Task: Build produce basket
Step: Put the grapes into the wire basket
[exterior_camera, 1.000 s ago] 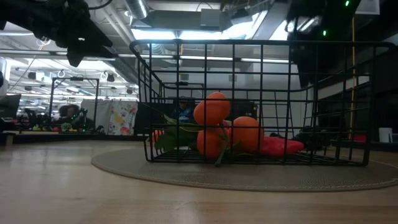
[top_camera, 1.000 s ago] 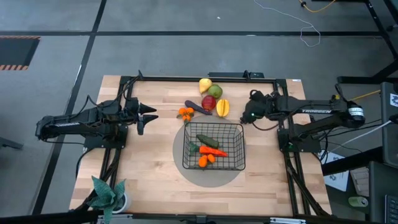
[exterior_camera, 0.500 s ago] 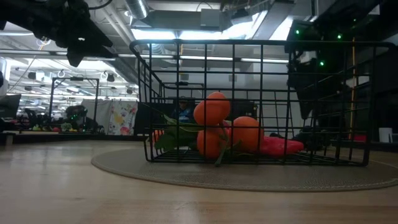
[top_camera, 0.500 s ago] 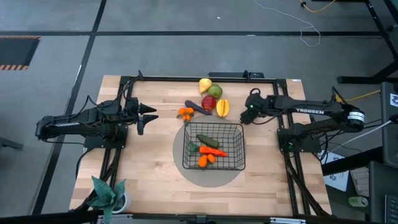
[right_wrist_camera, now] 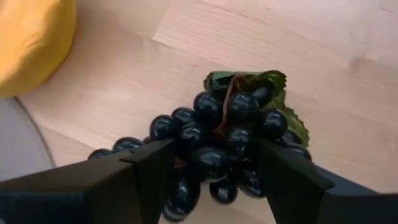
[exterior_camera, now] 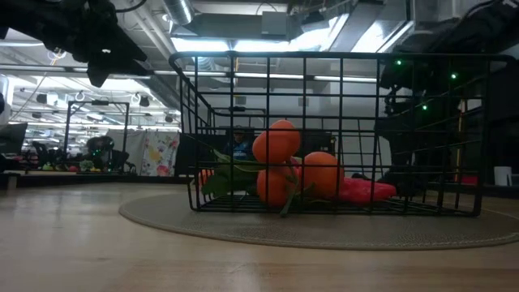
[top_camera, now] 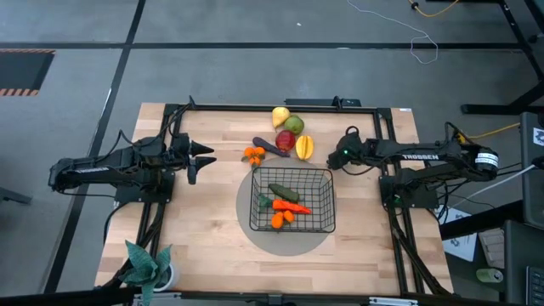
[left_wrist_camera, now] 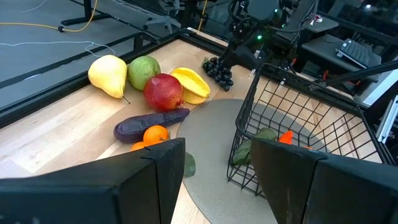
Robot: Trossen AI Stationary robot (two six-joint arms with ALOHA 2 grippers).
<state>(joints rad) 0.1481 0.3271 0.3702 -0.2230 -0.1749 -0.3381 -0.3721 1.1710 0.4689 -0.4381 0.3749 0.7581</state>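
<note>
— How do the right gripper point(right_wrist_camera: 208, 180)'s fingers stand?
— Spread wide, one on each side of the bunch of dark plastic grapes point(right_wrist_camera: 217, 146), which lies on the wooden table point(top_camera: 204, 221) beside the yellow ridged fruit point(top_camera: 304, 147).
— And the left gripper point(top_camera: 202, 158)?
— Parted, holding nothing, above the table's left half.
— Where is the black wire-mesh rectangular basket point(top_camera: 291, 201)?
— On a round grey mat point(top_camera: 289, 241), holding a green cucumber point(top_camera: 283, 192), a carrot point(top_camera: 291, 206) and small oranges point(top_camera: 280, 218).
</note>
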